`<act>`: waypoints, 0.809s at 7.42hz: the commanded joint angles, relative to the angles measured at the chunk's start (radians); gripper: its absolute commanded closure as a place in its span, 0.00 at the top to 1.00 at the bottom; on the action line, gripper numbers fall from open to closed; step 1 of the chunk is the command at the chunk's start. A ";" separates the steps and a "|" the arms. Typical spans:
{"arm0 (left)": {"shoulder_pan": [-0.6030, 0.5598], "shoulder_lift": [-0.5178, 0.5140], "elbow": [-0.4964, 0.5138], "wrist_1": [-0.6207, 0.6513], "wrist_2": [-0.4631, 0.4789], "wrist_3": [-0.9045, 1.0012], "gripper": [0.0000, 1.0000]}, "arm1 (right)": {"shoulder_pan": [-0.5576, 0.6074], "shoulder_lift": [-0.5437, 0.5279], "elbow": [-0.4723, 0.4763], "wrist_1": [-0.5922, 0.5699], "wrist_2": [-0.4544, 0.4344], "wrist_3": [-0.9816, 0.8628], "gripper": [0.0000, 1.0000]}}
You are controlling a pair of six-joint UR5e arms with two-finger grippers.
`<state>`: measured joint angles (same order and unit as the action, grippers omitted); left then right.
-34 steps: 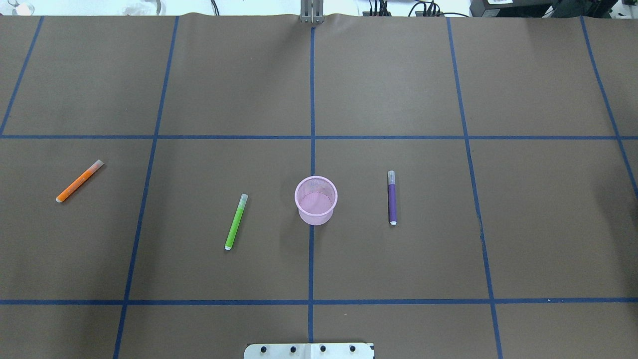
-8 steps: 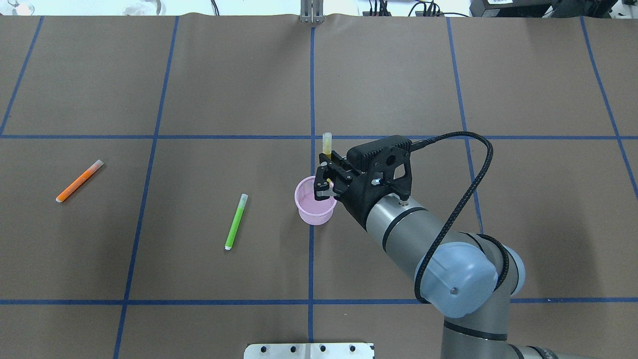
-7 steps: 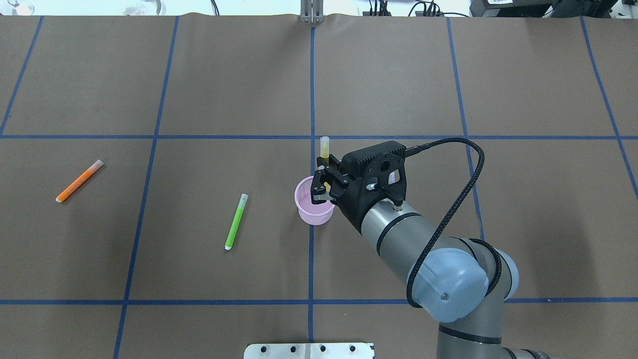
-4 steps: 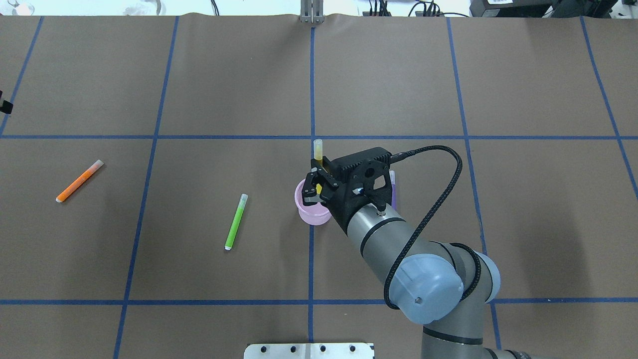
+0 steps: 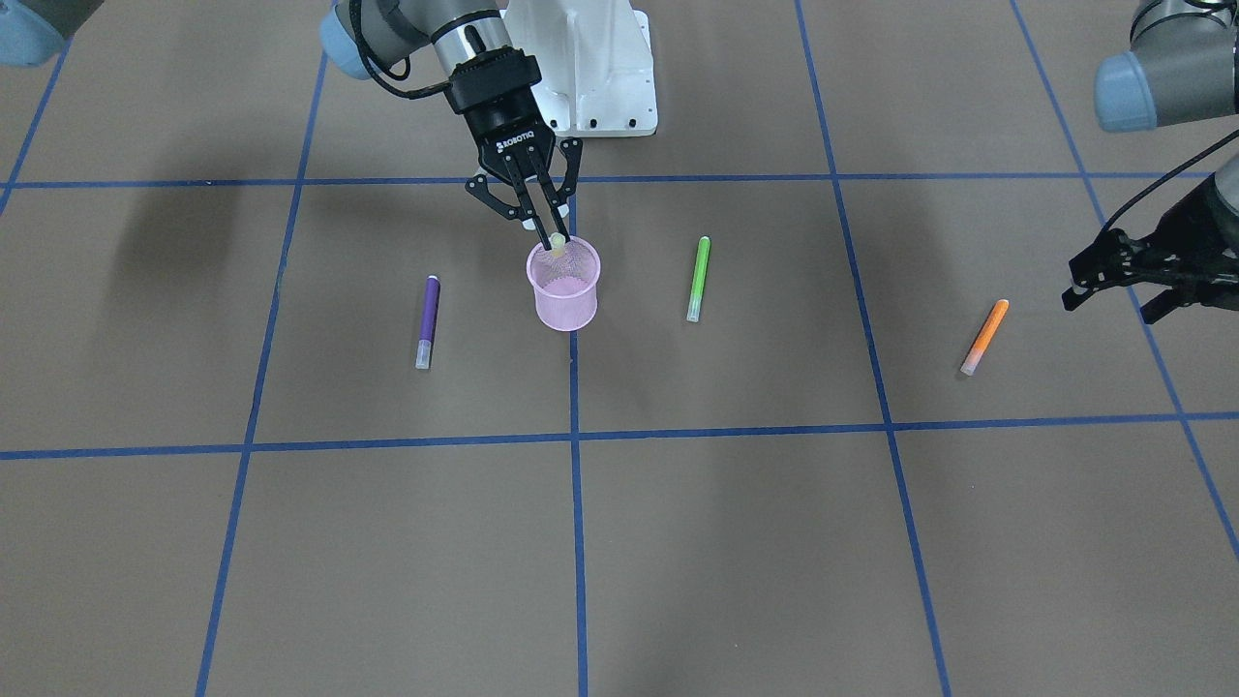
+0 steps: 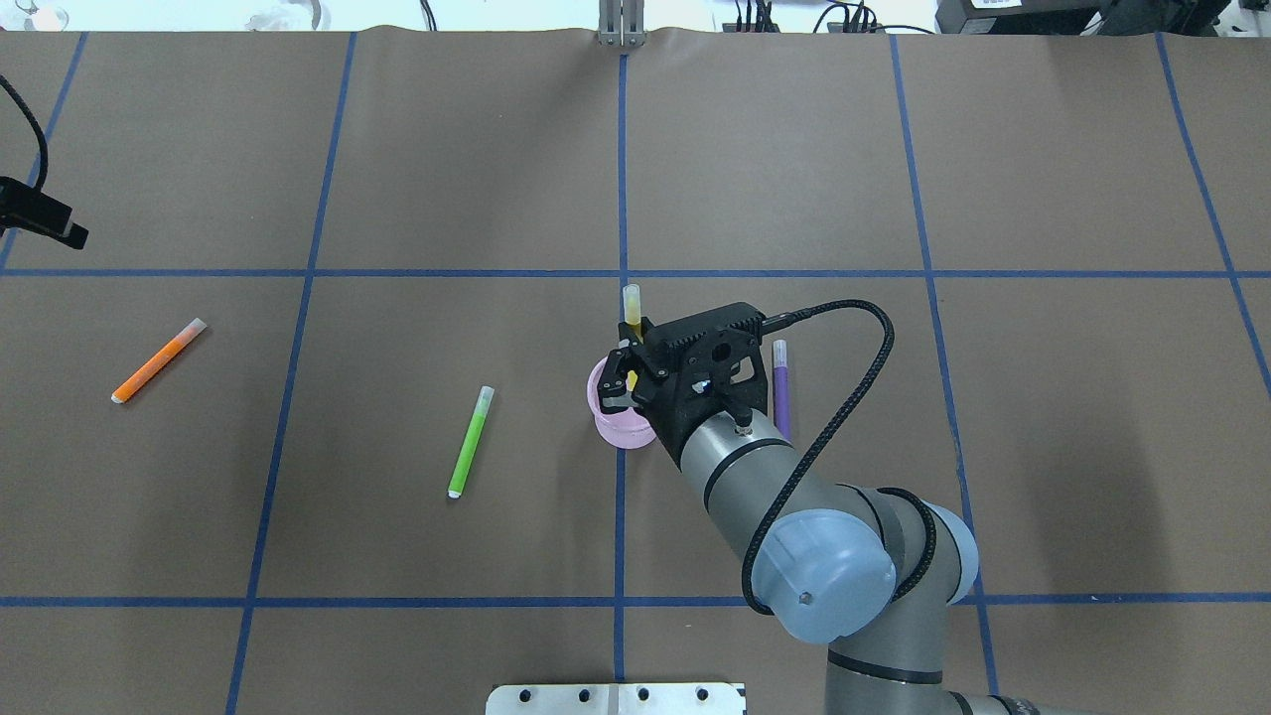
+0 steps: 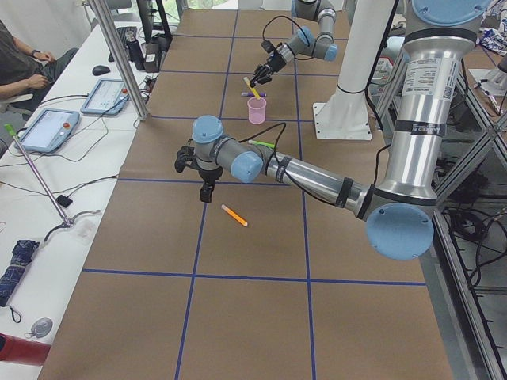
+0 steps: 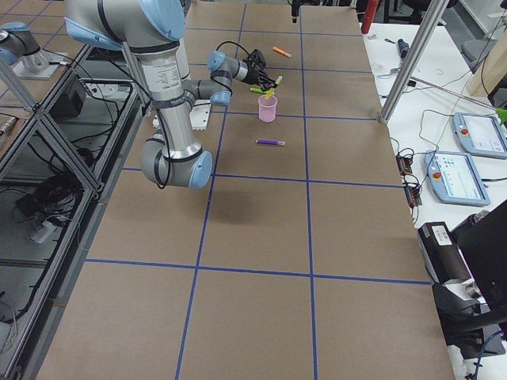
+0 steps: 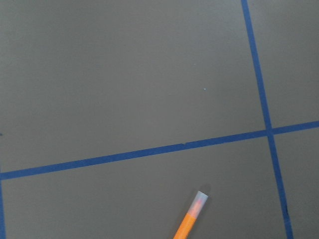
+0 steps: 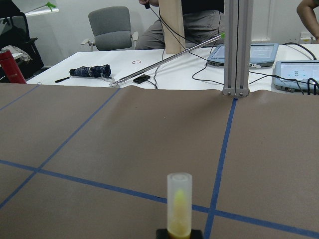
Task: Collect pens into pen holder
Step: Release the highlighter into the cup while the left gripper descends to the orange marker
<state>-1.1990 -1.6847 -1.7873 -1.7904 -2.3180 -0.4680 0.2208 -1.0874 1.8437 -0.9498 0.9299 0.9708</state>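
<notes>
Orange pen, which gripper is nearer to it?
Left. The left gripper hovers beside the slim orange pen; the right gripper holds a yellow pen far off, over the pink wire-mesh pen holder.

Right arm [image 6: 784,487] and left arm [image 7: 305,176] are smooth silver-grey tube sections with black ring seams and pale blue round joint caps [image 6: 822,581]. The right wrist carries an angular black housing [image 6: 710,350] fed by a black braided cable [image 6: 879,343]. The right gripper [image 5: 554,238] is black linkage-work marked ROBOTIQ in white, the left gripper [image 5: 1106,302] likewise black. The white base plate [image 6: 685,700] shows a row of dark bolts [image 6: 583,694].
</notes>
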 commanded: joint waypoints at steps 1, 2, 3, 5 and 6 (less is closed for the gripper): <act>0.071 -0.007 -0.043 0.000 0.005 -0.092 1.00 | -0.005 0.003 -0.029 -0.001 0.000 0.000 0.00; 0.096 -0.007 -0.053 0.000 0.005 -0.098 1.00 | -0.005 0.003 -0.027 0.000 0.000 0.000 0.00; 0.143 -0.032 -0.066 0.002 0.023 -0.192 0.99 | -0.005 0.003 -0.029 0.000 0.000 0.000 0.17; 0.250 -0.070 -0.092 0.005 0.097 -0.320 0.99 | -0.005 0.003 -0.032 0.000 -0.003 0.003 0.98; 0.295 -0.094 -0.095 0.008 0.117 -0.380 0.99 | -0.005 0.003 -0.032 0.000 -0.003 0.015 0.99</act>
<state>-0.9665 -1.7499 -1.8726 -1.7857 -2.2340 -0.7667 0.2163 -1.0846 1.8128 -0.9496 0.9276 0.9755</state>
